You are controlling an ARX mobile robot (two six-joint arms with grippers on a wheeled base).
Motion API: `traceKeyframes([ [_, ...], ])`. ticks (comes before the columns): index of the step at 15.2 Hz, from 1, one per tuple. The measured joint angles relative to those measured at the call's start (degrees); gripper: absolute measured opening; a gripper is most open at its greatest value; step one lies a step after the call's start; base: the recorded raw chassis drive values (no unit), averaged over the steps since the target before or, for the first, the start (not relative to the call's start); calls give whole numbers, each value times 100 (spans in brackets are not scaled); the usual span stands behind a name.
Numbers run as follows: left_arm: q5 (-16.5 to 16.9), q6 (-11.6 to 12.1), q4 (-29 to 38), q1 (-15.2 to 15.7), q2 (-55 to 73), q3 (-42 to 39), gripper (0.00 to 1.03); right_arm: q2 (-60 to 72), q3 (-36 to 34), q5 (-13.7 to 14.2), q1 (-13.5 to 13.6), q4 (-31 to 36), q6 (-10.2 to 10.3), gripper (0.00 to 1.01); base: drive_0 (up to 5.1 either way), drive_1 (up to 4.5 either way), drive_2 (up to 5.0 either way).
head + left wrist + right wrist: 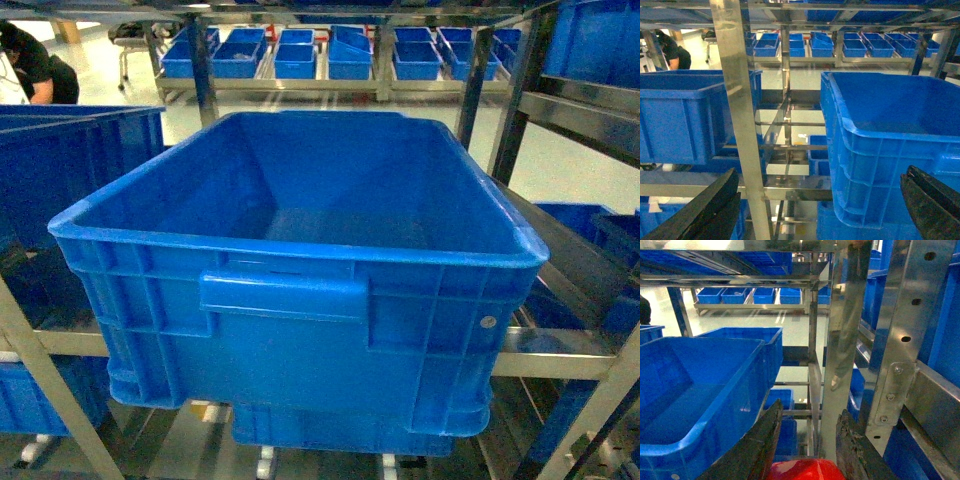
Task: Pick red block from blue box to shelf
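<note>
A: Although the head view shows only a bright blue ribbed crate (300,270) sitting on the shelf (560,352), where is the red block?

B: In the right wrist view it sits at six o'clock, a glossy red block (805,470) pinched between the two dark fingers of the right gripper (807,440). The jaws stand narrow, closed on it, with only its rounded top in sight.

A: And the turquoise box it came from?

B: Not in any of these views. What lies at nine o'clock of the right gripper is another ribbed crate (695,390), and at three o'clock a steel upright (900,340) of the shelf stands close by.

A: The left arm?

B: The left gripper (820,205) hangs with its jaws wide and nothing between them, its fingers at the low corners of its own view, facing an upright and the crate wall.

A: How will the block behave?

B: I would judge it light, hard and slick. It will not deform, but smooth plastic can twist or slide in the pads. Flat opposite sides are the place to hold, below the stud, squarely. Near that upright a knock could dislodge it, so the approach to the crate wants care.
</note>
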Motion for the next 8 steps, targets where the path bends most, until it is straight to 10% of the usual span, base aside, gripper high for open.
traceKeyframes([
  [8, 0, 0, 2, 0, 0, -2, 98, 0, 0, 0, -2, 0, 0, 27, 0, 0, 0],
])
